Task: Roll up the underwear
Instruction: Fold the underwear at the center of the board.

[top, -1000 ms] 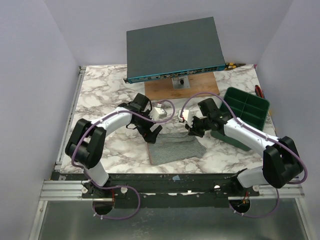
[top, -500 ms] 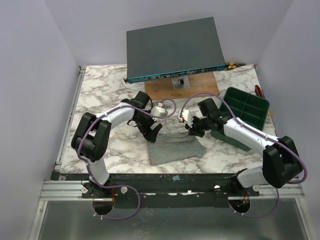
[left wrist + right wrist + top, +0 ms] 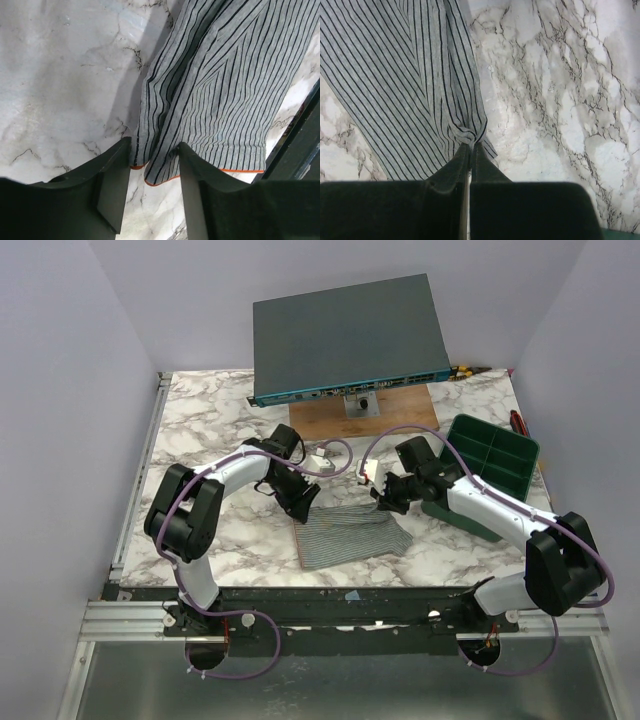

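Note:
The underwear (image 3: 350, 532), grey with thin black stripes and an orange hem, lies flat on the marble table (image 3: 200, 420) between the two arms. My left gripper (image 3: 303, 502) is at its far left corner. In the left wrist view the jaws (image 3: 155, 150) stand apart, straddling a folded corner of the underwear (image 3: 225, 90), with marble showing in the gap below it. My right gripper (image 3: 383, 502) is at the far right corner. In the right wrist view it (image 3: 470, 146) is shut on a puckered pinch of the underwear (image 3: 395, 75).
A grey flat device (image 3: 350, 335) stands tilted on a wooden board (image 3: 400, 418) at the back. A green compartment tray (image 3: 495, 465) sits at the right, close behind my right arm. The table's front edge runs just below the cloth.
My left gripper has come down onto the left corner of the cloth and its jaws have narrowed around it. The right gripper has kept still with its pinch.

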You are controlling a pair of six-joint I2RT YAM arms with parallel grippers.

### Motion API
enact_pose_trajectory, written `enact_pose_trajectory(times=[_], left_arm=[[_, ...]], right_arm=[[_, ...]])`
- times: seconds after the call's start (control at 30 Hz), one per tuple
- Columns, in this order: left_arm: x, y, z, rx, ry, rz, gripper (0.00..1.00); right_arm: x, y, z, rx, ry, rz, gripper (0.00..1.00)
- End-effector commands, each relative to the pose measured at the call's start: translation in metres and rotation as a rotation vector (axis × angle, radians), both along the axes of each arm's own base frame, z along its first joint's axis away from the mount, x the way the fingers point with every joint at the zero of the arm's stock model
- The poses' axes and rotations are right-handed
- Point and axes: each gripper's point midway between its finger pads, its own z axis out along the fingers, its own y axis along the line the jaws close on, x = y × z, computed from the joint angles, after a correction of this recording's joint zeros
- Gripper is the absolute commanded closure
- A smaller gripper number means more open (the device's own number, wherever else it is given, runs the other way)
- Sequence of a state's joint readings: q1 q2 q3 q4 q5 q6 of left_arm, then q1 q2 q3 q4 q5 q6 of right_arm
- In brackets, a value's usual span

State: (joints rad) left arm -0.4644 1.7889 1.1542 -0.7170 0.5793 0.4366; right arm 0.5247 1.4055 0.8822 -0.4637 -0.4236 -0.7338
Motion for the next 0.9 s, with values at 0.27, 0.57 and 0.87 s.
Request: enact_pose_trajectory(times=[0.27,0.57,0.87], left_arm=[[0.002,-0.003,0.006,-0.019,0.005,-0.011,0.78],[0.007,-0.005,0.013,-0.025,-0.007,0.002,1.0],[0.015,0.004,0.02,0.001,-0.145,0.054,1.0]], right_arm=[[0.004,-0.002,-0.005,-0.02,-0.015,-0.011,0.99],[0.005,-0.003,-0.009,-0.025,-0.014,-0.016,0.99],[0.021,-0.007,0.0,-0.027,-0.103,-0.06,0.99]])
